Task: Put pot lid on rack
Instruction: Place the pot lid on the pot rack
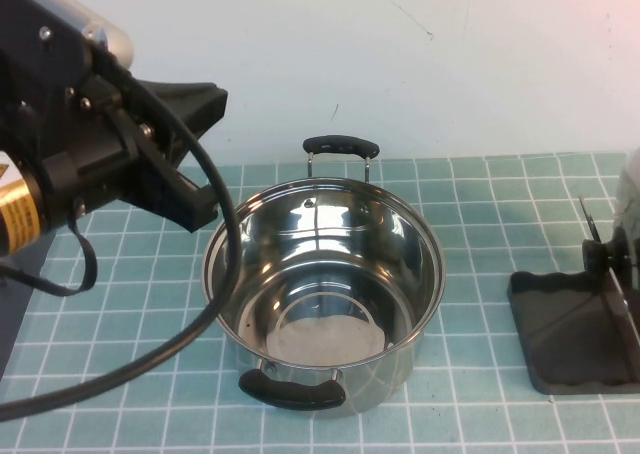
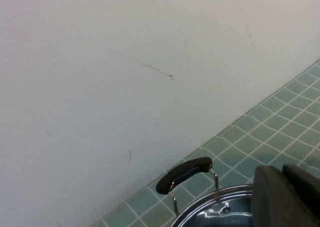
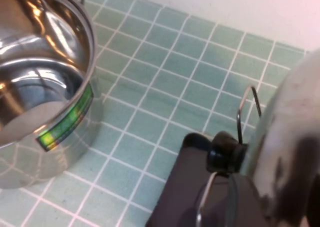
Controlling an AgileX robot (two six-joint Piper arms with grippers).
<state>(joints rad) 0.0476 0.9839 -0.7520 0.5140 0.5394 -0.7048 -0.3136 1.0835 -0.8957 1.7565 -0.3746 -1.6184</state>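
**Lid seating on rack**

Pot (image 1: 322,289) stands uncovered at centre. Rack (image 1: 560,339) sits at far right; pot lid (image 1: 615,274) stands on edge among its wire bars. Ensure the lid rests stably before withdrawal. Left gripper (image 1: 190,154) hovers beside the pot, right gripper (image 3: 295,152) at the lid; the left is empty, but how far either is open cannot be determined.

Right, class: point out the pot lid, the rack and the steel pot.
pot lid (image 3: 227,151), right wrist view, black knob.
rack (image 1: 570,334), high view, dark tray floor.
steel pot (image 1: 322,274), high view, shiny inner wall.
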